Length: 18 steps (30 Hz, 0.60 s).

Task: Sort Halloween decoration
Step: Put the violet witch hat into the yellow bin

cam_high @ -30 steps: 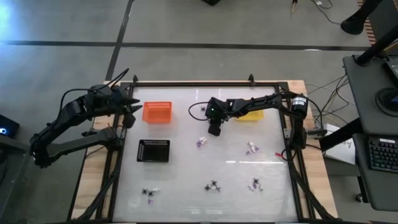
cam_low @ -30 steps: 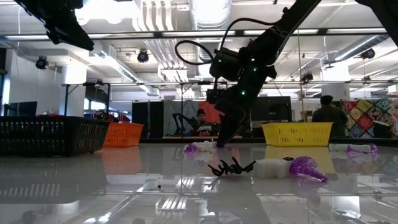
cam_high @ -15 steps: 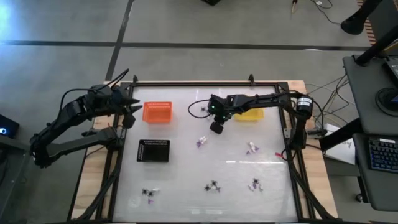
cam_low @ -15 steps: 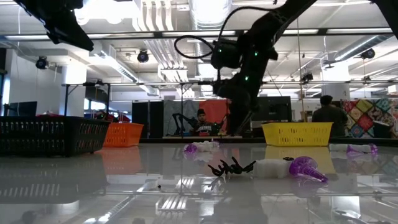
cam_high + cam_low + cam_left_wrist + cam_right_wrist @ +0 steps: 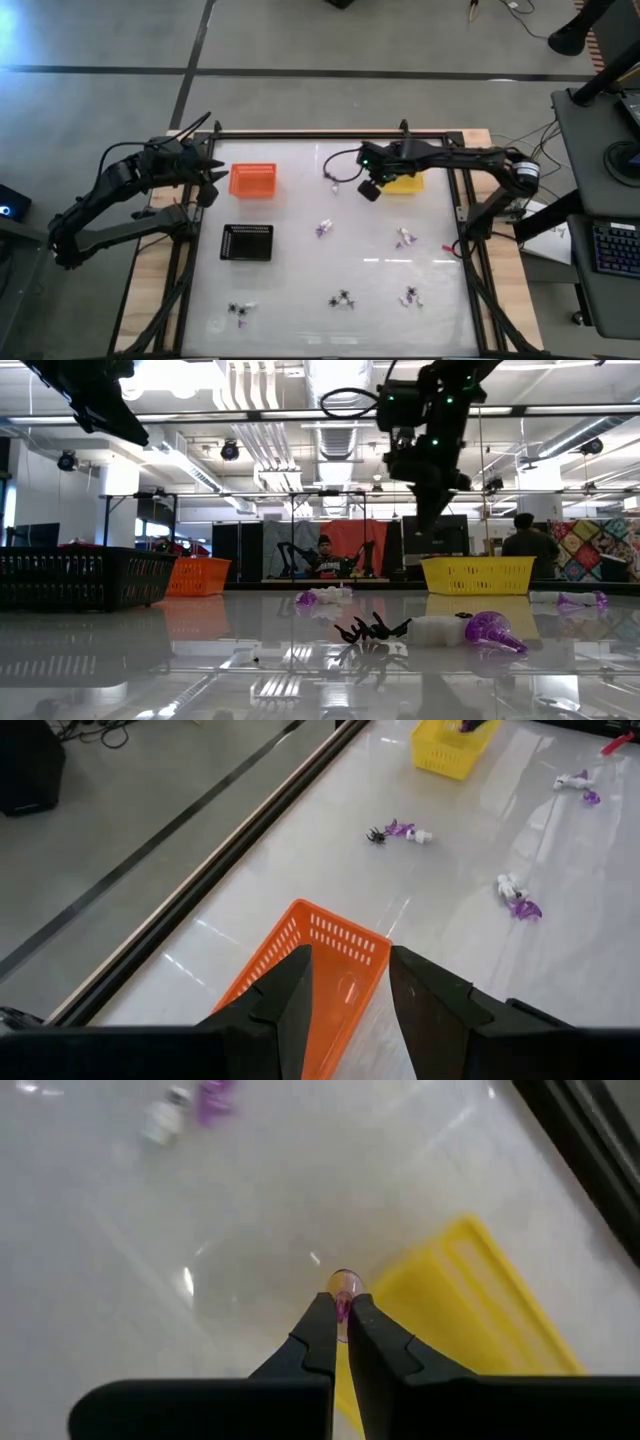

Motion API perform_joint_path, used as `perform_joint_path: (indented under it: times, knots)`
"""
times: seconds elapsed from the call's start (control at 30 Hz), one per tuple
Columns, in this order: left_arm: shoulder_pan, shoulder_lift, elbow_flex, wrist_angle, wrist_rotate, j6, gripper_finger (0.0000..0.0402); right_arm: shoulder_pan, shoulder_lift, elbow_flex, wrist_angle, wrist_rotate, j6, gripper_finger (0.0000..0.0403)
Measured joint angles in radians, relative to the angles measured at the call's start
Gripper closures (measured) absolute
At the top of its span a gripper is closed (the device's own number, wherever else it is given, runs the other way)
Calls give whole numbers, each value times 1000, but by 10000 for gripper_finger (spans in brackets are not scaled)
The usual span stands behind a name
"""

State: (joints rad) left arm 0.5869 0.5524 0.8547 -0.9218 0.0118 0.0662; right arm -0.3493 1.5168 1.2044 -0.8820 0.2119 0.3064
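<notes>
A tiny purple trinket [image 5: 343,1287] sits pinched between the tips of the right gripper [image 5: 341,1312], raised beside the yellow tray [image 5: 470,1315]. The left gripper [image 5: 347,982], fingers spread, hovers over the orange tray [image 5: 330,965].

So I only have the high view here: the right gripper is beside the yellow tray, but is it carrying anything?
Observer: Yes. In the right wrist view the right gripper is shut on a small purplish trinket pinched at its fingertips.
Operator: Is it over the tray yet?
Observer: Not quite. That same view shows the tips over white table right at the edge of the yellow tray.
Operator: How high is it?
Observer: The low view shows it well above the table, higher than the tray's rim.
Operator: And the left arm?
Observer: The left gripper is open and empty, hovering by the orange tray.
</notes>
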Motion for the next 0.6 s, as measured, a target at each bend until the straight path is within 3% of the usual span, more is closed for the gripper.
perform_joint_path:
  times: [0.37,0.6]
  knots:
    - [0,27,0,21,-1,-26,283,-94,-67,-191,-14,-9,219,392]
    - [0,71,0,60,-1,-27,283,-108,-68,-212,-6,2,278,364]
